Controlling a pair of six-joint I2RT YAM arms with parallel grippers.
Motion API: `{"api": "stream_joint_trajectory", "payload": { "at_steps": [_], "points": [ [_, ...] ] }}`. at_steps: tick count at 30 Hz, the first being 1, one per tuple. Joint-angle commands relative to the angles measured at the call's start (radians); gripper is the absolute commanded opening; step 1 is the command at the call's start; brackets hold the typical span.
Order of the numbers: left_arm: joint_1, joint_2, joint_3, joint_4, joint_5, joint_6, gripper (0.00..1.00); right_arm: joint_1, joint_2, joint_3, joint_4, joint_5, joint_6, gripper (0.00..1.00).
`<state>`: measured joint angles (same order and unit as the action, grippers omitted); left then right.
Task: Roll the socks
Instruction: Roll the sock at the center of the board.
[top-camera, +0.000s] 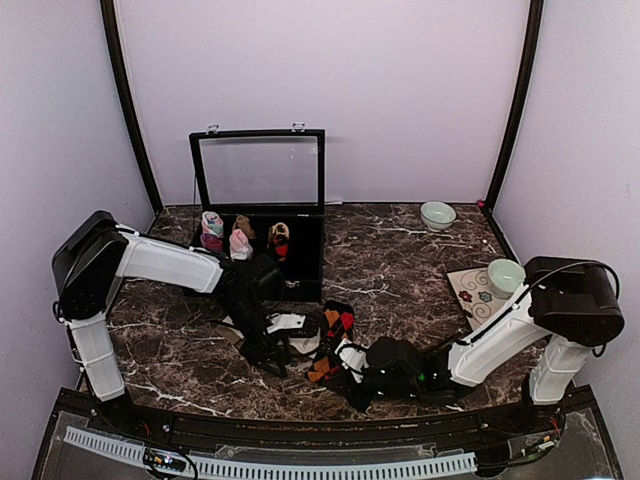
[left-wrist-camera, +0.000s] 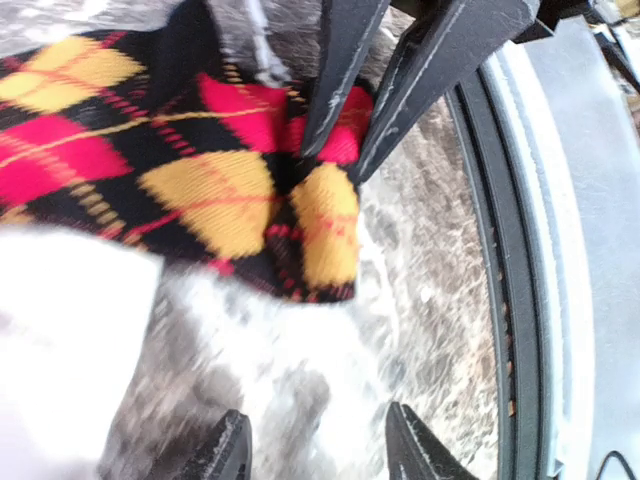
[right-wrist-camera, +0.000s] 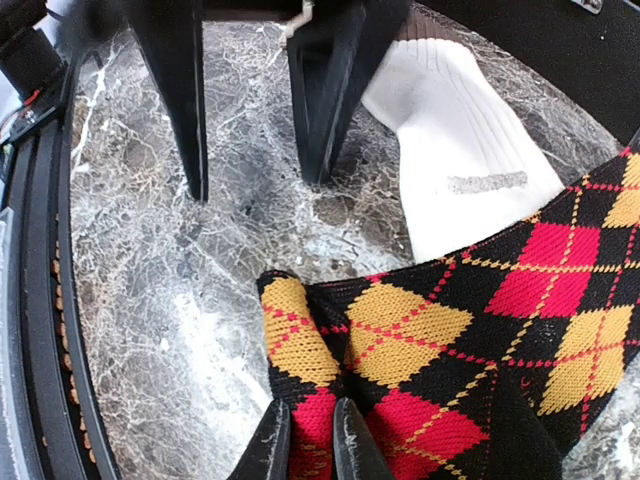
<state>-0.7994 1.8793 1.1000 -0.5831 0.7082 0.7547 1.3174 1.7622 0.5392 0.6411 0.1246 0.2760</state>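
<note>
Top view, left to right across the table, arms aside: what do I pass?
Rolled socks in the box → argyle sock → white bowl → green bowl.

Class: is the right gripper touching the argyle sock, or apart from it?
Touching. The right wrist view shows the right gripper with jaws closed on the argyle sock, fabric squeezed between them.

The left arm (top-camera: 165, 262) and right arm (top-camera: 497, 342) have white shells and bulky black joints. Their fingers (left-wrist-camera: 225, 455) are black and tapered.
</note>
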Motion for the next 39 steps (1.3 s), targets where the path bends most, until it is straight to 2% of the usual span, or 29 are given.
{"api": "stream_joint_trajectory", "payload": {
  "at_steps": [1,8,16,21,30,39],
  "points": [
    [0.0,-0.134,-0.062,0.145,-0.048,-0.063,0.46,-0.027,0.022,-0.049,-0.13,-0.086,0.046,0.12],
    [-0.031,-0.127,-0.084,0.164,-0.053,-0.007,0.42,-0.108,0.017,-0.029,-0.223,-0.258,0.128,0.11],
    [-0.168,-0.184,-0.186,0.313,-0.169,0.008,0.39,-0.197,0.055,-0.02,-0.303,-0.488,0.256,0.11],
    [-0.201,-0.211,-0.149,0.341,-0.236,0.014,0.38,-0.221,0.089,-0.012,-0.333,-0.52,0.312,0.11],
    [-0.224,-0.199,-0.069,0.255,-0.206,0.056,0.35,-0.281,0.121,-0.033,-0.338,-0.56,0.35,0.11],
    [-0.238,-0.083,-0.045,0.288,-0.283,0.12,0.3,-0.312,0.179,-0.029,-0.319,-0.607,0.36,0.11]
  ]
}}
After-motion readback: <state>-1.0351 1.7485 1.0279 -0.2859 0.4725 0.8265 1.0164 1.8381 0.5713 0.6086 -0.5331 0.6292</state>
